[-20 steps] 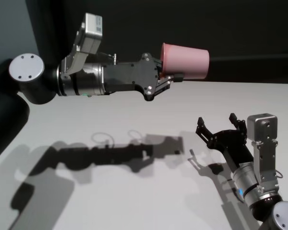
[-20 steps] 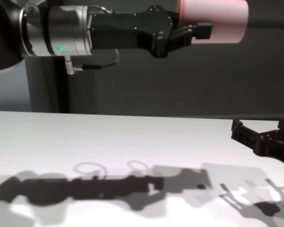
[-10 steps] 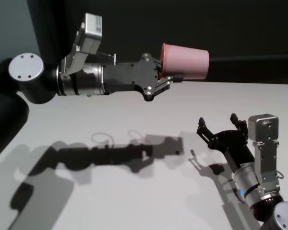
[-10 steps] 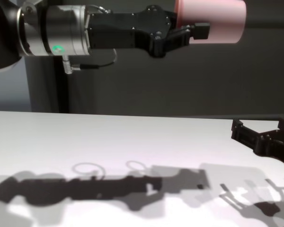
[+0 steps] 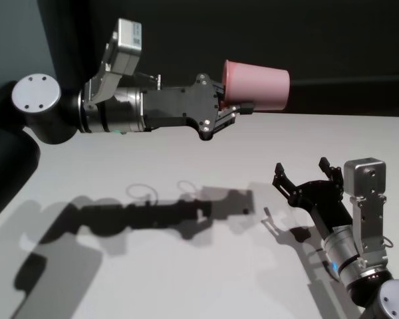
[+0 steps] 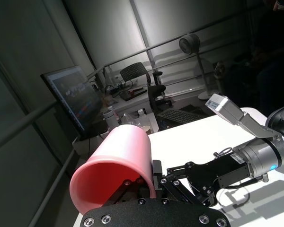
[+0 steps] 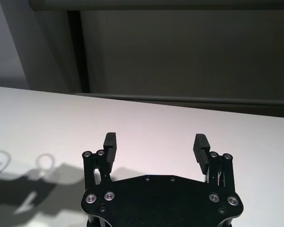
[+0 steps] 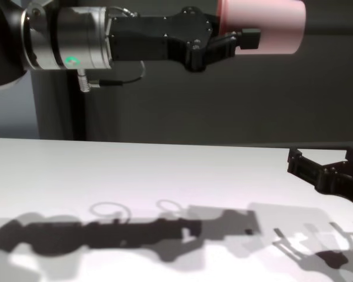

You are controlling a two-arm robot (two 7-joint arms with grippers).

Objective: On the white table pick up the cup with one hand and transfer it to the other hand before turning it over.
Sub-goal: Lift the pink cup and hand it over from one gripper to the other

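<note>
The salmon-pink cup lies on its side in the air, high above the white table. My left gripper is shut on the cup near its rim. The cup also shows in the chest view and in the left wrist view. My right gripper is open and empty, low over the table at the right, below and to the right of the cup. In the right wrist view its fingers stand wide apart over bare table.
The arms cast dark shadows across the middle of the table. A dark wall runs behind the table's far edge. Nothing else stands on the tabletop.
The right gripper has shifted very slightly. The left arm and the cup have held still.
</note>
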